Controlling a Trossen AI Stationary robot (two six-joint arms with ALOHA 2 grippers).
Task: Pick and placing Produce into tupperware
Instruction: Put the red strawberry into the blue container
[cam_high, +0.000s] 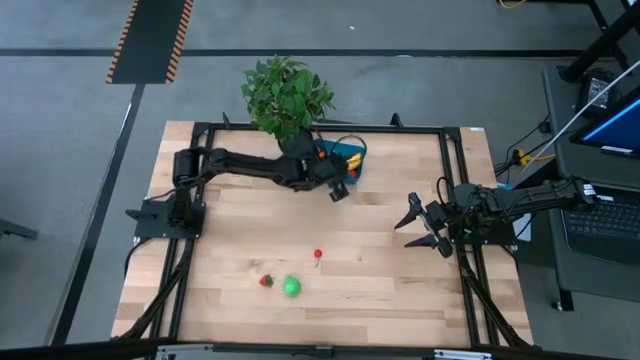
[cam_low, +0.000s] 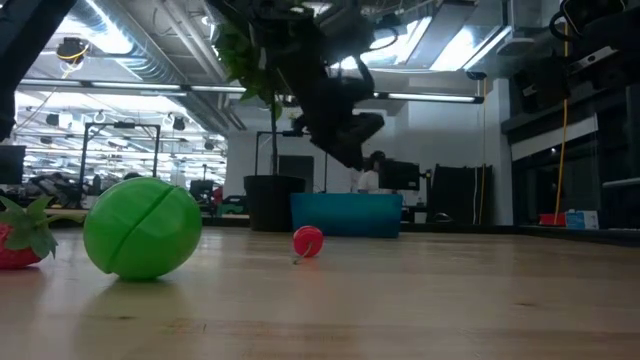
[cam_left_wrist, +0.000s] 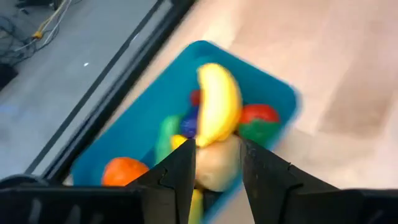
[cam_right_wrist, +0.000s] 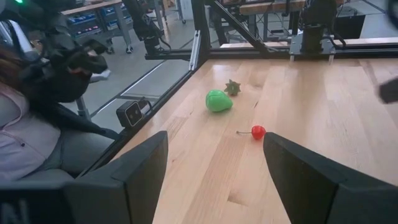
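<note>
left pincer (cam_left_wrist: 217, 163) hovering empty, part open, over my far teal-blue plastic tupperware (cam_left_wrist: 155, 102) of toy produce | right pincer (cam_high: 428, 226) waiting open at right edge

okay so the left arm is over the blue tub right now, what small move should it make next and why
Probably lift the left gripper clear of the tupperware. Its fingers hang just above the banana and other pieces already inside, apparently holding nothing, while a cherry, a green piece and a strawberry wait on the table.
</note>
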